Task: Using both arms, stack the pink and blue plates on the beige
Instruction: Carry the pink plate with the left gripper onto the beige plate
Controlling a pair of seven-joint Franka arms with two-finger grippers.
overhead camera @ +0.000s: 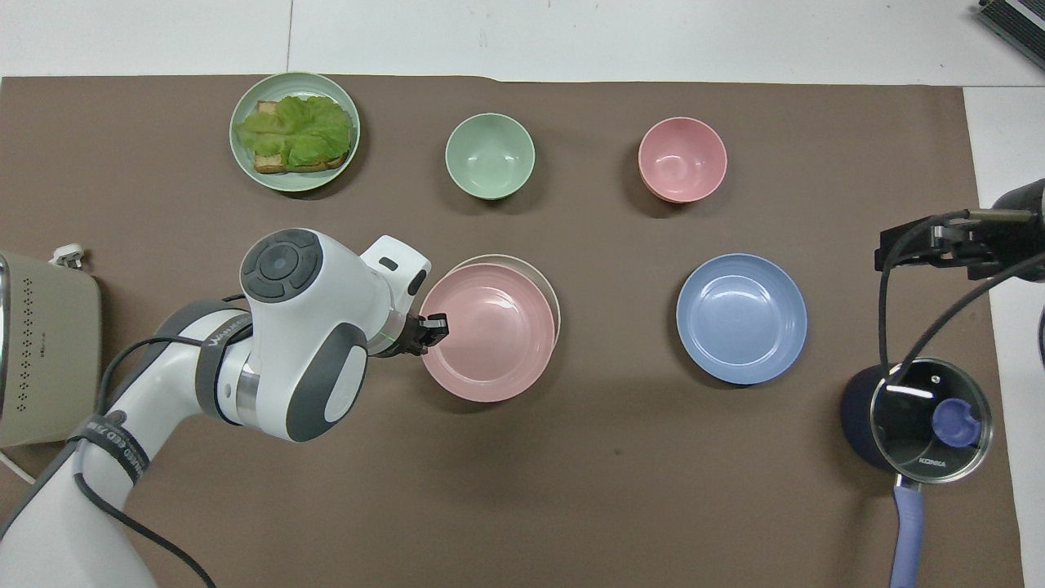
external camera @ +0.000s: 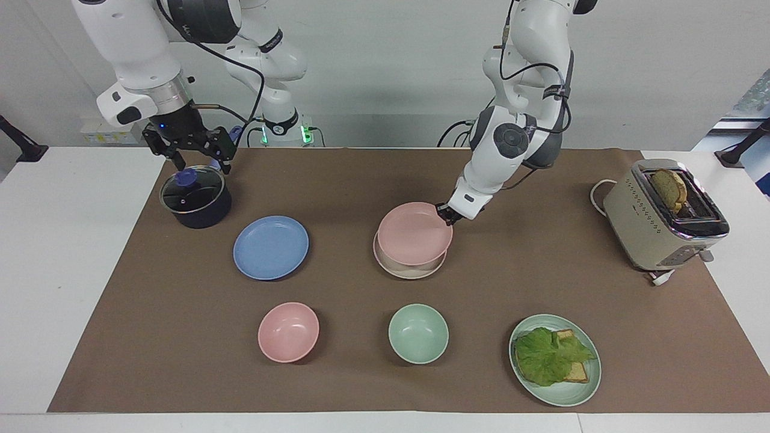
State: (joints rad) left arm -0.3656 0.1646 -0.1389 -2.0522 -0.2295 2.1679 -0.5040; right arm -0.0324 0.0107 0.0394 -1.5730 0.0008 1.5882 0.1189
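Note:
My left gripper [external camera: 446,214] is shut on the rim of the pale pink plate [external camera: 415,233], on the side toward the left arm's end of the table, and holds it over the beige plate [external camera: 410,272]. In the overhead view the pink plate [overhead camera: 488,331] covers nearly all of the beige plate [overhead camera: 550,287], which shows only as a thin crescent of rim. The blue plate [external camera: 271,247] lies flat on the brown mat beside them, toward the right arm's end. My right gripper [external camera: 203,165] waits open and empty high above the blue plate's side of the mat.
A pink bowl [external camera: 289,332], a green bowl [external camera: 418,333] and a green plate [external camera: 568,394] with toast and lettuce sit farther from the robots than the plates. A toaster [external camera: 662,216] stands at the left arm's end.

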